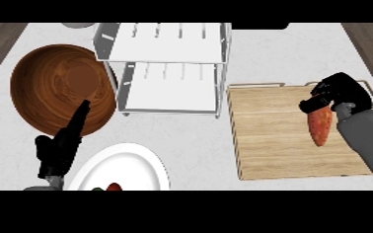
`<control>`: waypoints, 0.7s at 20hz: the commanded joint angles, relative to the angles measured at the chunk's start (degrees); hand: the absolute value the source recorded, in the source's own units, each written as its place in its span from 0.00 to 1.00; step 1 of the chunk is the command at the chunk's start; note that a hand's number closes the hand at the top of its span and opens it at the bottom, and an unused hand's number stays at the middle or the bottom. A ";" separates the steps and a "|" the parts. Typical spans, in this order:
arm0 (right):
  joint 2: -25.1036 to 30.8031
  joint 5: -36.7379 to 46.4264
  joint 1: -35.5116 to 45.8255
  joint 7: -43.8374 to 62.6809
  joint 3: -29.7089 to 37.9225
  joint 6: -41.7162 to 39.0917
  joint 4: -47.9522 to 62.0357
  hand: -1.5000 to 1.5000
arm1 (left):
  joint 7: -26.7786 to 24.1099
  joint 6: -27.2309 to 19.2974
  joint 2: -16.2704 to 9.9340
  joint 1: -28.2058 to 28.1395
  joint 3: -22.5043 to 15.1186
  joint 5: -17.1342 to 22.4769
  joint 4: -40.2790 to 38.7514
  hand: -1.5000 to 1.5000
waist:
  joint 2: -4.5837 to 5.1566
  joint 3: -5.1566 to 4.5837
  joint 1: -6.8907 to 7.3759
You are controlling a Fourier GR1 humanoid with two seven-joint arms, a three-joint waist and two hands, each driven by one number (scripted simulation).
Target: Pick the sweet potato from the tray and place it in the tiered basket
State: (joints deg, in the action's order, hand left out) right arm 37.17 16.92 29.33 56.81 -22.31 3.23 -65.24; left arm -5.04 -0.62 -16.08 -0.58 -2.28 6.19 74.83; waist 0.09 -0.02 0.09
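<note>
Pale counter [291, 49] fills the head view, with darker strips at its far left and far right corners. At the counter's right side lies a wooden tray [277, 138] with thin metal handles. The right hand [336, 95] is over the tray's far right corner, its fingers curled round the upper end of the sweet potato [319, 125]; the orange root hangs down from the hand above the tray's right part. At the counter's far middle stands the white tiered basket [166, 64], two slotted shelves in a wire frame, just left of the tray. A brown wooden bowl [62, 86] sits at the left side. A white plate [120, 170] lies at the near left edge, with something red at its near rim. The left hand [62, 145] rests there, fingers straight and together, pointing over the bowl's near rim.
</note>
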 commanded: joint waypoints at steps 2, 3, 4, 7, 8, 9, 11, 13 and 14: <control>2.03 3.15 -0.53 -10.65 -4.33 -2.67 -5.33 1.00 | -0.91 3.83 3.75 4.63 -4.73 0.89 4.46 0.50 | -0.40 0.04 -1.01; 3.38 4.50 -1.45 -16.45 -6.13 -3.24 -5.81 1.00 | -0.74 2.75 3.59 6.03 -4.47 -0.18 2.83 0.50 | -0.13 0.08 -1.64; 4.53 5.32 -2.54 -20.58 -8.11 -4.56 -7.10 1.00 | -2.51 3.01 4.71 3.39 -4.88 0.30 3.55 0.50 | -0.30 0.07 -1.34; 6.23 8.05 -3.74 -28.39 -9.64 -1.91 -10.24 1.00 | -1.46 3.48 3.75 3.98 -4.01 0.57 3.38 0.50 | -0.35 0.09 -1.71; 7.41 7.52 -4.23 -29.77 -8.20 -0.85 -11.84 1.00 | -3.27 3.61 3.65 4.24 -3.32 0.44 1.56 0.50 | -0.36 0.01 -2.27; 5.74 5.79 -3.89 -29.72 -6.04 1.24 -13.13 1.00 | -3.44 3.80 4.00 4.42 -3.53 0.43 1.45 0.50 | -0.37 0.02 -2.28; 3.06 1.23 -3.16 -31.48 -2.70 2.64 -15.74 1.00 | -1.41 2.12 4.39 5.97 -3.44 -0.09 2.80 0.50 | -0.45 0.10 -2.69; 2.88 -5.77 -4.00 -33.56 1.54 1.52 -20.83 1.00 | -2.17 3.36 3.64 2.95 -2.39 1.20 3.13 0.50 | -1.01 0.09 -3.66; 2.35 -6.64 -3.21 -34.58 3.03 2.69 -22.22 1.00 | -0.94 3.31 2.88 4.30 -2.37 0.73 3.35 0.50 | -0.95 0.13 -3.88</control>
State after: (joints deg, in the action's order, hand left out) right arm 40.98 16.14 26.12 26.58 -23.93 4.21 -81.59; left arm -5.63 -0.10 -16.06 -2.11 -0.80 6.35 74.89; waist -0.46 0.12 -1.93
